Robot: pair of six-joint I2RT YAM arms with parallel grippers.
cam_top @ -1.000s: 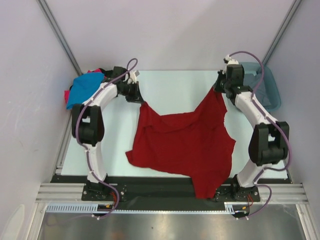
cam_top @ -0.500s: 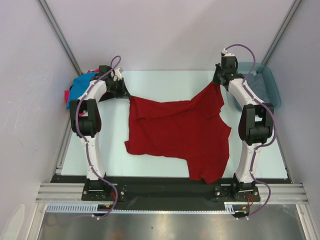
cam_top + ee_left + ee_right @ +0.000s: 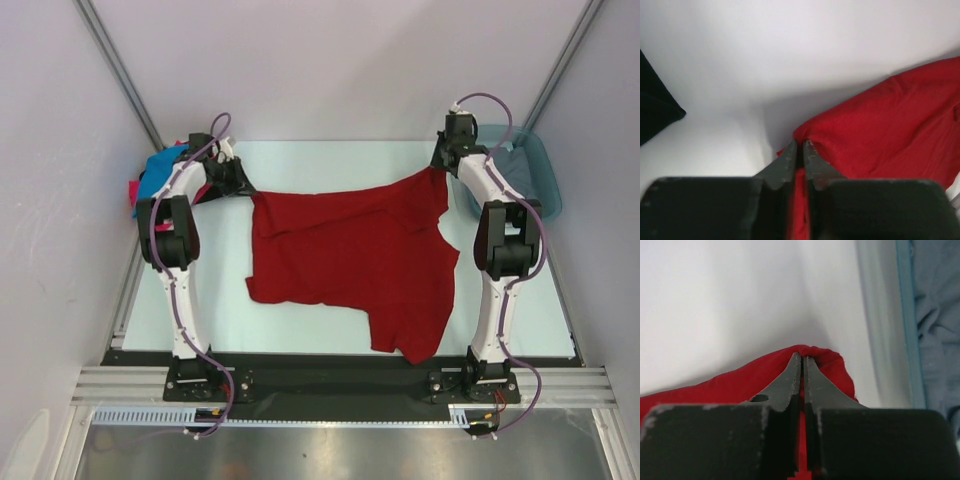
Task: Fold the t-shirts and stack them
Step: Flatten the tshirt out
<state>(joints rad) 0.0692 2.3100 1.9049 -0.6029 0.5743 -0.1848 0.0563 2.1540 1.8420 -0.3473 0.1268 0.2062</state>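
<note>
while dark red t-shirt [image 3: 350,260] lies spread between them, left tool [image 3: 800,145] and right tool [image 3: 801,357] each pinch far corner.

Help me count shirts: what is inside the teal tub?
Crumpled grey cloth lies inside the tub. Anything under that cloth is covered, and only part of the tub shows in either view.

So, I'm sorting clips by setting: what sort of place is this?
Likely a lab robot cell: white panel walls, an aluminium frame rail at the near edge, a left arm and right arm bolted there, holding a red t-shirt.
</note>
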